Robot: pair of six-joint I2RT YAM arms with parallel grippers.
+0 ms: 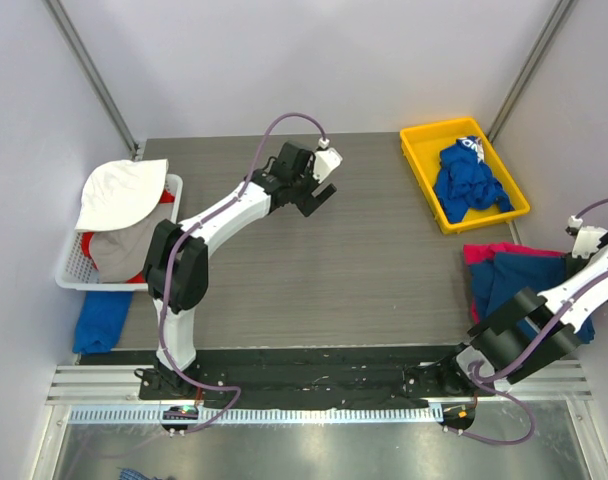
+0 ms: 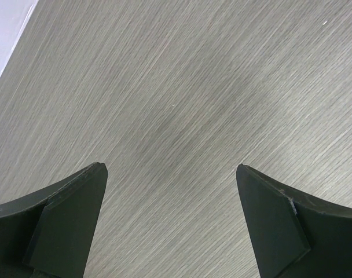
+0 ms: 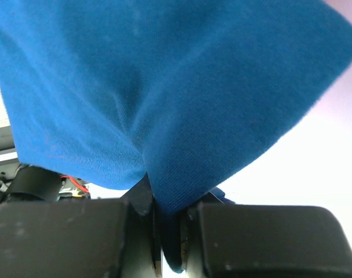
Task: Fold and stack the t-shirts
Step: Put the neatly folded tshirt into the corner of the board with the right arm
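The job is under way: a folded blue shirt lies on a folded pink one. The right tool (image 3: 170, 231) is clamped almost closed on a pinch of a blue shirt (image 1: 519, 290), which lies rumpled at the right edge of the surface (image 1: 364, 260), partly over a pink shirt (image 1: 481, 252). The left tool (image 2: 171, 174) hangs spread wide and empty above the far middle. The yellow bin (image 1: 421, 165) at the far right holds a crumpled lettered shirt (image 1: 469, 182), also blue. The white basket (image 1: 72, 264) on the left holds white, grey and red cloth, with a blue cloth (image 1: 102, 320) just near of it. Some of the folding and stacking is left.
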